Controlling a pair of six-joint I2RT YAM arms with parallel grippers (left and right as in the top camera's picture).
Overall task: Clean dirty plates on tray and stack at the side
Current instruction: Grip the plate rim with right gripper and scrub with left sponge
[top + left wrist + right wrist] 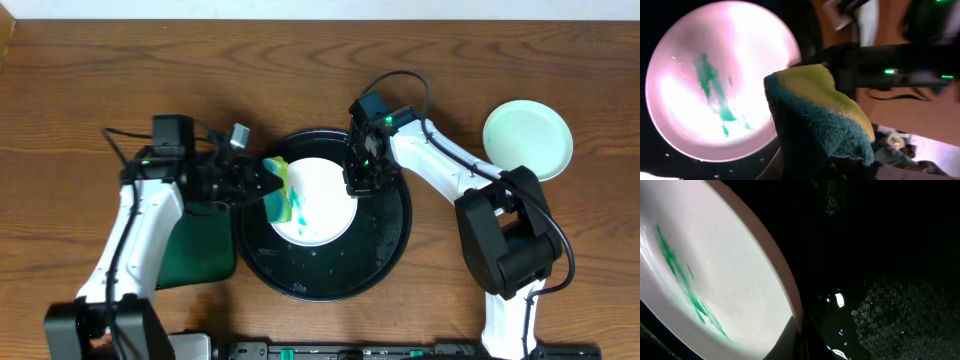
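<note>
On the near left of the bench [300,60], a green tray [200,250] lies partly under the left arm, just beside the round black tray [390,240]. The black tray sits in the middle of the bench between the two arms, and its floor is wet, with drops shining on it in the right wrist view [890,255].

A white smeared plate [320,195] lies inside the black tray, toward its far half. Teal-green paint streaks its left side, and they show in both wrist views [715,80] [715,265].

The left jaws are closed on a sponge [278,187], yellow on one face and green and rough on the other [825,115]. The sponge is held over the left rim of the smeared plate. Whether it touches the plate cannot be told.

The right jaws are closed on the right rim of the smeared plate, and the rim runs down between the dark fingers at the bottom of the right wrist view.

Farther off, at the far right of the bench and well apart from the black tray, a clean plate [528,138] lies alone.
</note>
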